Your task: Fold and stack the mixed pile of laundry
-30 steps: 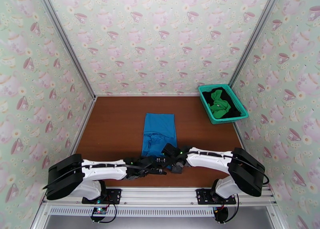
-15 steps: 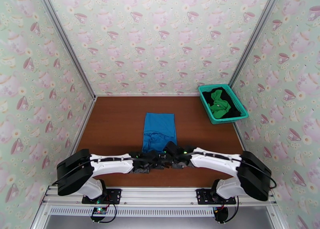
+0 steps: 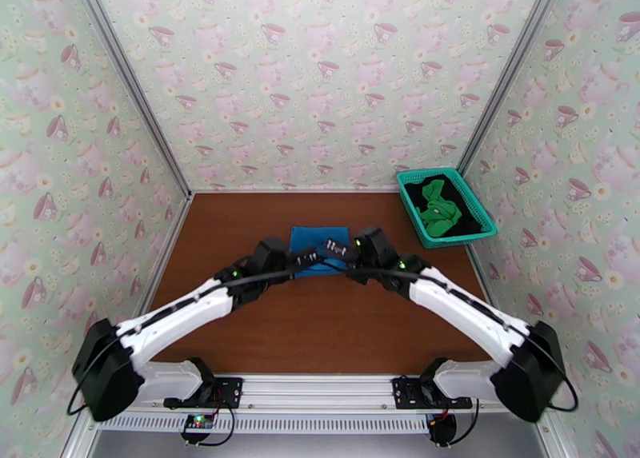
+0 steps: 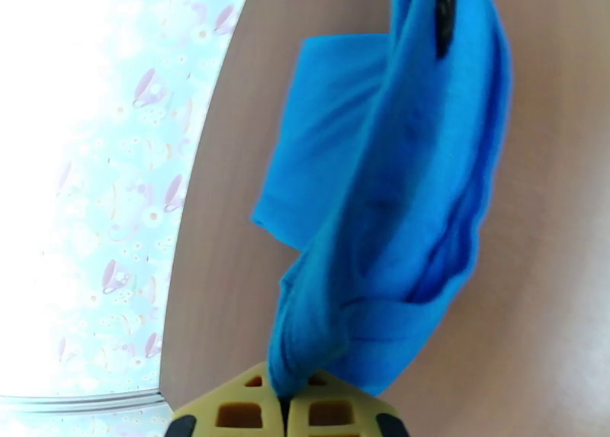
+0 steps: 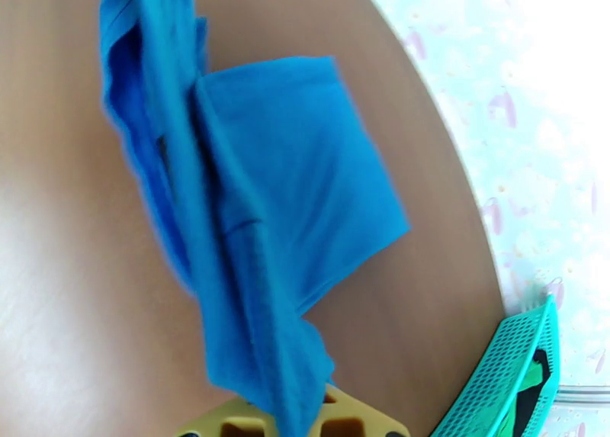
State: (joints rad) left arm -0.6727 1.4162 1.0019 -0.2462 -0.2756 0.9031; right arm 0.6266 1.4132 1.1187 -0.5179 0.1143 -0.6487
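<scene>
The bright blue shirt [image 3: 321, 236] lies in the middle of the brown table, its near part lifted and carried over its far part. My left gripper [image 3: 307, 257] is shut on the shirt's raised edge; in the left wrist view the blue cloth [image 4: 396, 202] runs up out of the yellow fingers [image 4: 240, 412]. My right gripper [image 3: 337, 250] is shut on the same edge, a hand's width to the right, and the blue cloth [image 5: 282, 171] trails from it to the table. The green garment [image 3: 438, 208] and the black garment [image 3: 416, 191] lie in the basket.
The teal lattice basket [image 3: 460, 239] stands at the far right corner, its rim [image 5: 503, 377] also in the right wrist view. Bare brown table [image 3: 320, 324] stretches between the shirt and the arm bases. Patterned walls close in the left, back and right.
Both grippers have swung from the table's near edge towards the far side, carrying the blue shirt's near end up and over its far half. The flat part showing is much shorter.
</scene>
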